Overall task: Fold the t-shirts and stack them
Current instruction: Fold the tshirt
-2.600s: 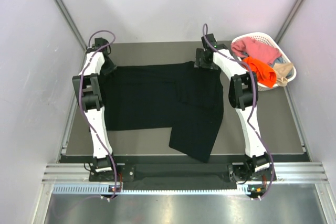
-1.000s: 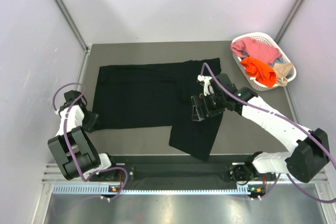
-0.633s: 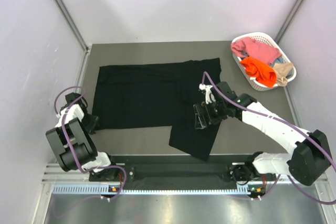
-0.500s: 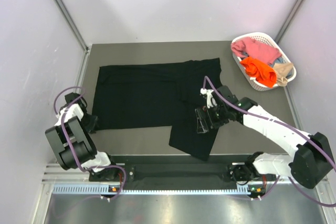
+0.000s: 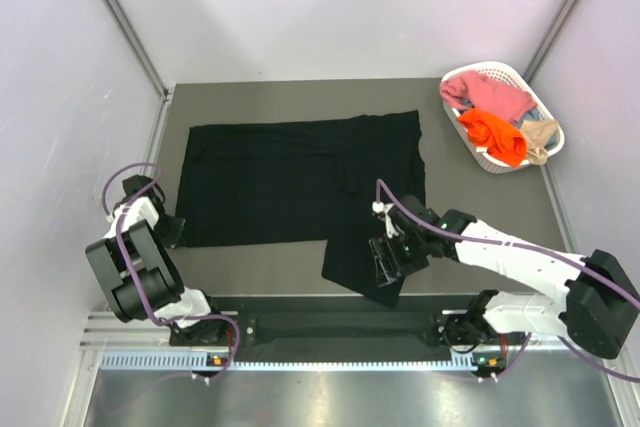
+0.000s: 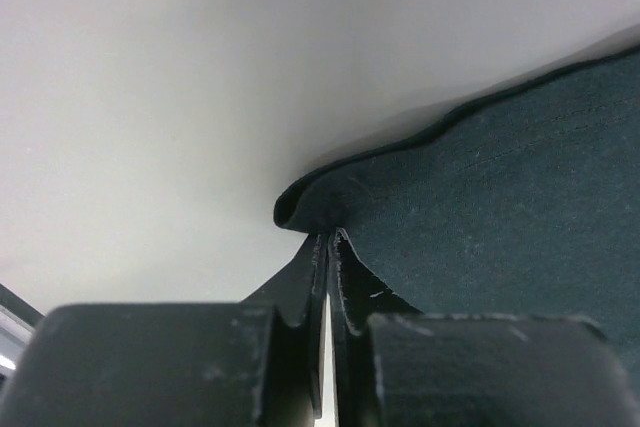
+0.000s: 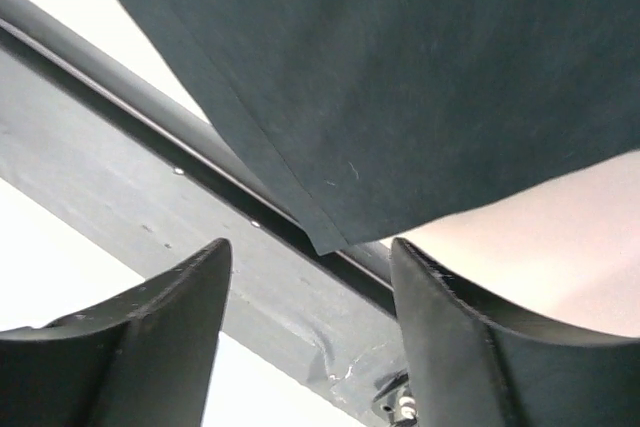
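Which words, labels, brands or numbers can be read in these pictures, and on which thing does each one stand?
No text can be read in any view.
The black shirt shows only plain cloth.
The basket shows no label or print.
Anything printed at the arm bases is too small to make out.

Black t-shirt point(image 5: 300, 187) lies spread flat on the table point(image 5: 480, 217), long axis left-right. Its near-right flap reaches the table's near edge. Pink shirt point(image 5: 495, 95), orange shirt point(image 5: 495, 135) and beige shirt point(image 5: 543, 137) sit crumpled in the white basket point(image 5: 490, 66), far right.
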Robot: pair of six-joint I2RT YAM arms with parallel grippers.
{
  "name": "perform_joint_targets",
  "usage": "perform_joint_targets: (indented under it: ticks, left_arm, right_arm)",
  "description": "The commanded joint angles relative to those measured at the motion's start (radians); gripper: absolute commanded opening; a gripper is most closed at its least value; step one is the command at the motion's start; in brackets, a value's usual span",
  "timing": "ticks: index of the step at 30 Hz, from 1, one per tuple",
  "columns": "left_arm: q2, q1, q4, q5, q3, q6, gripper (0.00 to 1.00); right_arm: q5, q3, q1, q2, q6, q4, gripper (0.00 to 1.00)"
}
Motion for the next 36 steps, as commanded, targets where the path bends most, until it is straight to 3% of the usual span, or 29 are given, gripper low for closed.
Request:
perform_joint_targets:
  ticks: [1, 5, 9, 14, 20, 27, 33, 36]
  left_arm:
    - [0.008, 0.014, 0.031, -0.039, 0.005, 0.037, 0.00]
    - [0.009, 0.014, 0.017, -0.041, 0.021, 0.061, 0.00]
    - [0.006, 0.014, 0.019, -0.048, 0.005, 0.071, 0.00]
    - [-0.012, 0.014, 0.028, -0.050, -0.024, 0.068, 0.00]
    - [-0.012, 0.014, 0.023, -0.034, -0.022, 0.068, 0.00]
    - [-0.001, 0.014, 0.011, -0.045, 0.002, 0.086, 0.00]
    - [0.012, 0.014, 0.002, -0.033, 0.012, 0.088, 0.00]
    - [0.006, 0.014, -0.003, -0.034, 0.010, 0.097, 0.00]
  right_arm:
    - [0.035, -0.040, 0.046, -0.013, 0.094, 0.071, 0.64]
    - [0.019, -0.098, 0.088, -0.007, 0.203, 0.133, 0.49]
    - [0.025, -0.146, 0.107, -0.045, 0.255, 0.147, 0.46]
    - [0.029, -0.195, 0.108, -0.086, 0.331, 0.162, 0.47]
    - [0.025, -0.311, 0.107, -0.166, 0.470, 0.240, 0.58]
    - [0.044, -0.396, 0.101, -0.211, 0.556, 0.319, 0.57]
    - [0.006, -0.425, 0.092, -0.134, 0.568, 0.449, 0.46]
    - [0.012, -0.408, 0.087, -0.126, 0.557, 0.458, 0.33]
